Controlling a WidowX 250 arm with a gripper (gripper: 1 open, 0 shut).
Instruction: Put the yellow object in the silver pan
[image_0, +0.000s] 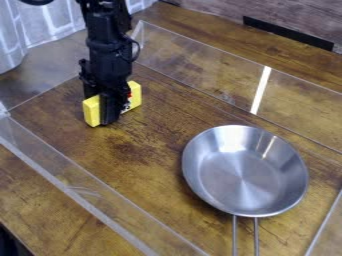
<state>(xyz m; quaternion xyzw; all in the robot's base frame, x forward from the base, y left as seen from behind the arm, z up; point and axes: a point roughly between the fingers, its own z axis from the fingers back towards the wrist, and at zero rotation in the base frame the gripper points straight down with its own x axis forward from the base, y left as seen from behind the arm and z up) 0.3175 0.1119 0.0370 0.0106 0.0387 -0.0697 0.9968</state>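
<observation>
The black robot arm (110, 22) reaches in on the far left side of the silver pan (246, 170), coming down from the top of the view, well apart from the pan. Its gripper (104, 112) hangs below the wrist, pointing downward, its fingertips low and to the left of the pan's far rim. The gripper is closed in a grip, with its dark fingers partly hard to tell apart from one another.

Prob a lab: robot arm (110, 40) over wood worktop (154, 175), w/ clear plastic sheeting (40, 30) behind
</observation>
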